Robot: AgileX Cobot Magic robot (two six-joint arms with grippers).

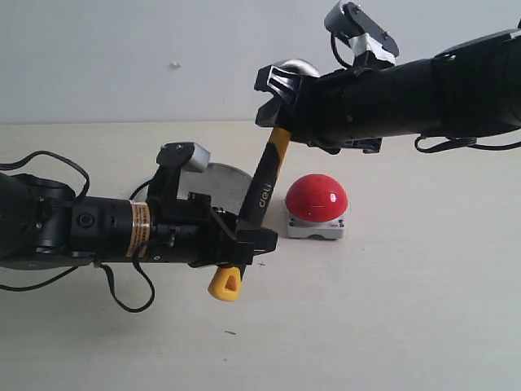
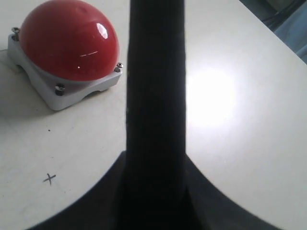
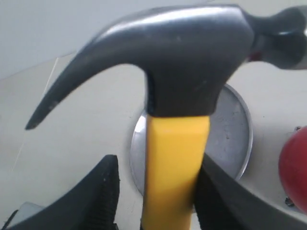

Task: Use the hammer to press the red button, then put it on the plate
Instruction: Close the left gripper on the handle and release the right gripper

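Closest to me is the left pincer point(image 1: 248, 244), low over the near half of the tabletop point(image 1: 407, 318) and clamped tight on the hammer point(image 1: 264, 191) just above its yellow looped end. In the left wrist view the black sleeve runs up between the fingers with no daylight on either side. From there the handle slants up toward the far edge, head uppermost, clear of the tabletop all along. At the top the right pincer point(image 1: 277, 102) sits around the yellow neck just beneath the head. Its fingers point(image 3: 96, 196) stand apart, one against the neck and the other with a gap showing, so it brackets the neck without squeezing it.

Up top, the head is dark, smooth metal with a curved claw tapering to a point. Below it the neck is flat and glossy, and the sleeve is matt black rubber with white lettering. The red button point(image 1: 317, 198), a glossy dome on a square grey-white base with screws at its corners, rests about mid-tabletop, just beside the handle toward the right edge and apart from it. The plate point(image 1: 224, 181), round brushed silvery metal with a thin rim, lies flat behind the left pincer, partly hidden by it.

Open, pale tabletop stretches from the button to the near edge and toward the right edge. A small pen cross point(image 2: 49, 178) marks it near the button.
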